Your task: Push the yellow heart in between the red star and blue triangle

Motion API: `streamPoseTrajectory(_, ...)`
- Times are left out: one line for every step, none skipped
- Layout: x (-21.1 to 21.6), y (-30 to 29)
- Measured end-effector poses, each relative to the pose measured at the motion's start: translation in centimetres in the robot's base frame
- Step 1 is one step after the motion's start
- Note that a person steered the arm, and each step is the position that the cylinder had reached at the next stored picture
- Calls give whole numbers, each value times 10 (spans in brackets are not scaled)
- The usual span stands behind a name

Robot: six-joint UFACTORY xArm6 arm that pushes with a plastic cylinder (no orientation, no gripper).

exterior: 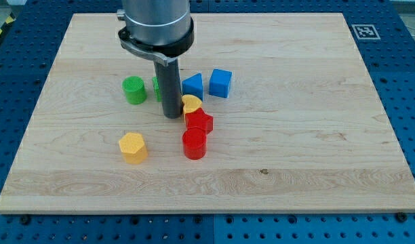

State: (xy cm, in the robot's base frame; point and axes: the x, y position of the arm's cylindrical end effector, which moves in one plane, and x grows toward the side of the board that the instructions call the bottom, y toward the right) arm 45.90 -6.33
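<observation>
The yellow heart lies between the blue triangle above it and the red star below it, touching both. My tip rests on the board just left of the yellow heart, close to or touching its left side. The rod hides most of a green block behind it.
A blue cube sits right of the blue triangle. A red cylinder lies just below the red star. A green cylinder is at the left. A yellow hexagon is at the lower left. The wooden board lies on a blue perforated table.
</observation>
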Motion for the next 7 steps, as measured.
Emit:
streamPoseTrajectory(-10,0)
streamPoseTrajectory(-10,0)
streamPoseTrajectory(-16,9)
streamPoseTrajectory(-16,10)
streamPoseTrajectory(-16,6)
streamPoseTrajectory(-15,-23)
streamPoseTrajectory(-15,-43)
